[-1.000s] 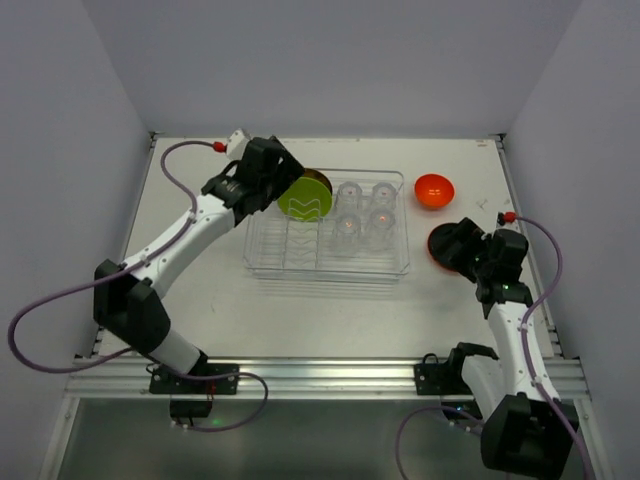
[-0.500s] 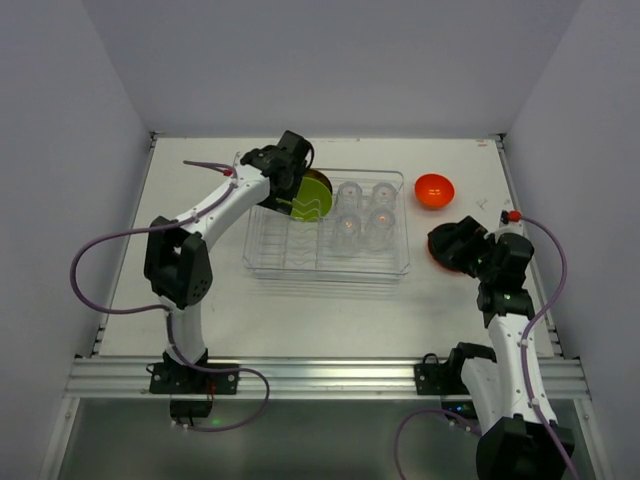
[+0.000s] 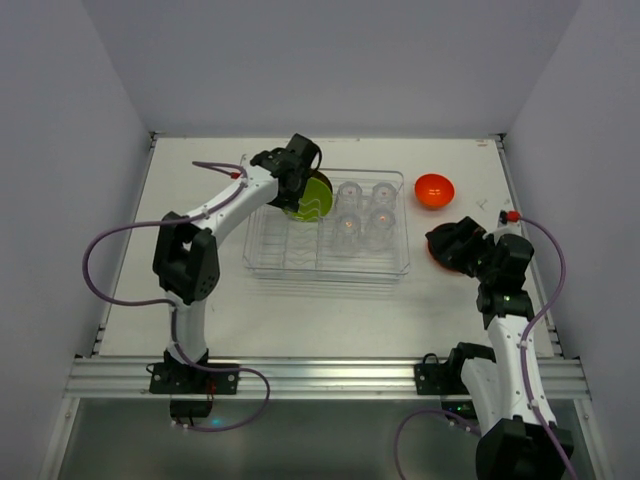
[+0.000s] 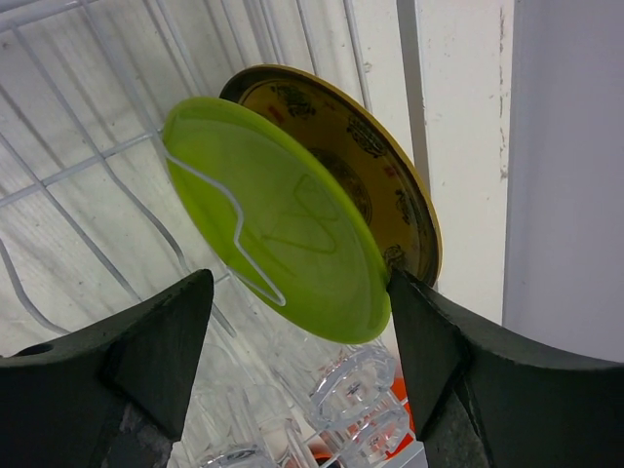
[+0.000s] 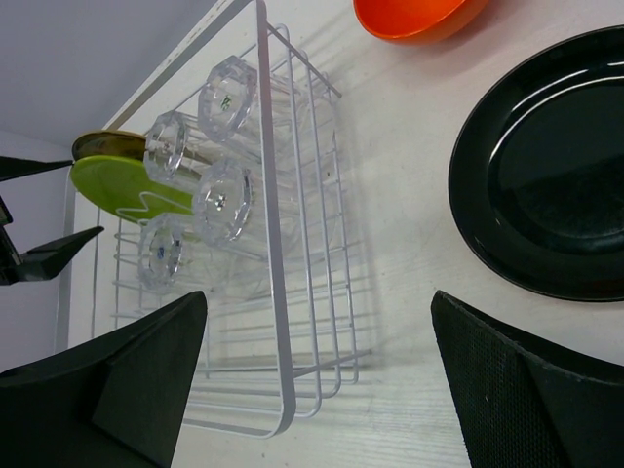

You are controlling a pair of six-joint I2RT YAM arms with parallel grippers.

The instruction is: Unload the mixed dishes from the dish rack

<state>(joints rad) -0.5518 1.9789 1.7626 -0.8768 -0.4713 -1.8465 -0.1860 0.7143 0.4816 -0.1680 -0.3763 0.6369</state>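
Your left claw [image 4: 297, 283] is spread astride the green plate [image 4: 273, 224], which stands in the rack [image 3: 330, 268] against the yellow plate [image 4: 380, 166]. Your right claw [image 5: 320, 297] is spread above the desk [image 5: 409, 244], near the black plate [image 5: 546, 175].

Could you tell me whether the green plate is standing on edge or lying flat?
On edge, tilted: the green plate stands in the dish rack beside the patterned yellow plate.

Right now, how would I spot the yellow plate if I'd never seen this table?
Find the big clear dish rack in the middle of the table. At its far left corner two plates stand on edge. The yellow plate is the rear one with a dark ornamental pattern, half hidden behind the plain green plate.
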